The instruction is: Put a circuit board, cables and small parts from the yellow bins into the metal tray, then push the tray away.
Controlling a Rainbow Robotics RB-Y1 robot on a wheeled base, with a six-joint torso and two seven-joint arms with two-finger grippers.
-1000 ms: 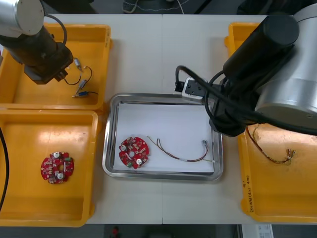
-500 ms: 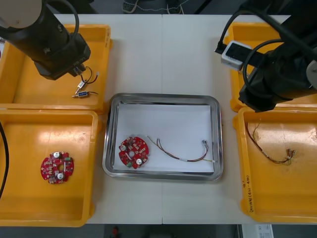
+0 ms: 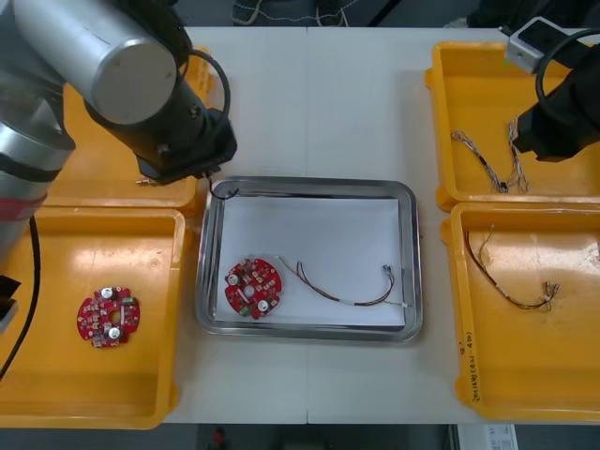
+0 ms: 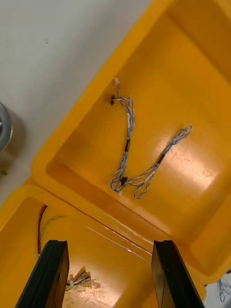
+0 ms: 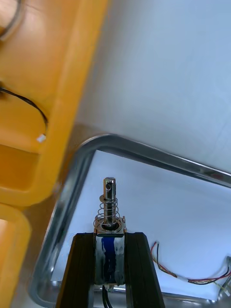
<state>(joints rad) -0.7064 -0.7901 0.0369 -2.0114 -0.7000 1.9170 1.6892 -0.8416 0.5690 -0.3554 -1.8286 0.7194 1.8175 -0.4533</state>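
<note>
Above metal tray point(image 3: 309, 183) corner, left end effector point(image 5: 109, 238) gripping small metal part point(image 5: 109, 202); right end effector point(image 4: 108, 250) spread.

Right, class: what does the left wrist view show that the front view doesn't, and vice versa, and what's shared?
Left wrist view: a small metal part with a spring, clamped in the left gripper above the shiny metal tray. Front view: a round red circuit board in the tray, another in a left yellow bin; the right arm over a right yellow bin holding a twisted blue and white cable. Shared: the tray, white inside, and the red and yellow cable in it.
</note>
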